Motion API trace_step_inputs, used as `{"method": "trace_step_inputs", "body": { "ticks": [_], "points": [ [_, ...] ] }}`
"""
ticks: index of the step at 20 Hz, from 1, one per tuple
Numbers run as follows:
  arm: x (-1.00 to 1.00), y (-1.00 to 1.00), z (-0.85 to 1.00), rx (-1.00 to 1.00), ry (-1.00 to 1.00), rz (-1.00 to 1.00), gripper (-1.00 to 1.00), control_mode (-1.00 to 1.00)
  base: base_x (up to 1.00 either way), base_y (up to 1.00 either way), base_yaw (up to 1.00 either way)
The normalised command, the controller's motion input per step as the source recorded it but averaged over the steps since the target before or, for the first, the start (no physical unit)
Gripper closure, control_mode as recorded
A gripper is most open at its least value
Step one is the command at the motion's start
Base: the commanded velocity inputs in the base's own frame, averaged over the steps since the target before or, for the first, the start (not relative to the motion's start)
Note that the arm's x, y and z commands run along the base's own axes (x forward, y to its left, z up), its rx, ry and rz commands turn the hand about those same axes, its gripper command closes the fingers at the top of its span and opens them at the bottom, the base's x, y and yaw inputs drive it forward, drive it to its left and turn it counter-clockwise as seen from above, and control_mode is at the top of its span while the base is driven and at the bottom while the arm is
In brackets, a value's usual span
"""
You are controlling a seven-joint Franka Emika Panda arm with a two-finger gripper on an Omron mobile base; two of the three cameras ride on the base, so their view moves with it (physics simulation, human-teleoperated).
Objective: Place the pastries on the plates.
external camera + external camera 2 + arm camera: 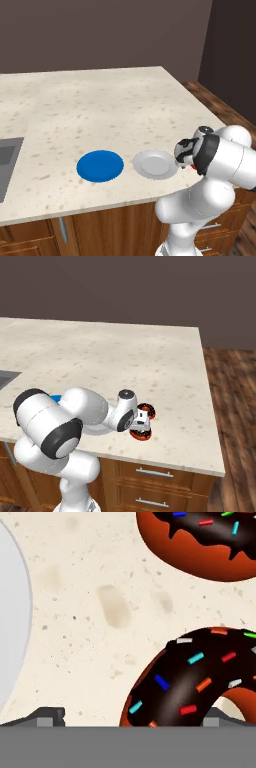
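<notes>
- The gripper (127, 719) hangs low over the near doughnut (190, 677), fingers spread wide, ready to pinch it.
- Both doughnuts sit by the counter's (100, 100) front edge, beside the grey-white plate (155, 164).

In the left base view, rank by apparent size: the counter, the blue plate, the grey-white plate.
1. Counter: by far the largest, spanning most of the view.
2. Blue plate and grey-white plate: near alike. The blue looks slightly wider, but the arm covers the grey-white one's right edge, so I won't rank them.
</notes>
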Motion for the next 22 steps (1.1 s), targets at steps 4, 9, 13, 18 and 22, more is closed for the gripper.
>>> {"method": "trace_step_inputs", "body": {
  "ticks": [4,9,13,18,22],
  "points": [
    [0.00,0.00,-0.02,0.00,0.00,0.00,-1.00,-1.00,0.00,0.00,0.00],
    [0.00,0.00,0.00,0.00,0.00,0.00,1.00,-1.00,0.00,0.00,0.00],
    [0.00,0.00,0.00,0.00,0.00,0.00,1.00,-1.00,0.00,0.00,0.00],
    [0.00,0.03,0.15,0.00,0.00,0.00,1.00,-1.00,0.00,0.00,0.00],
    [0.05,0.18,0.95,-0.07,0.00,0.00,1.00,-1.00,0.00,0.00,0.00]
  ]
}}
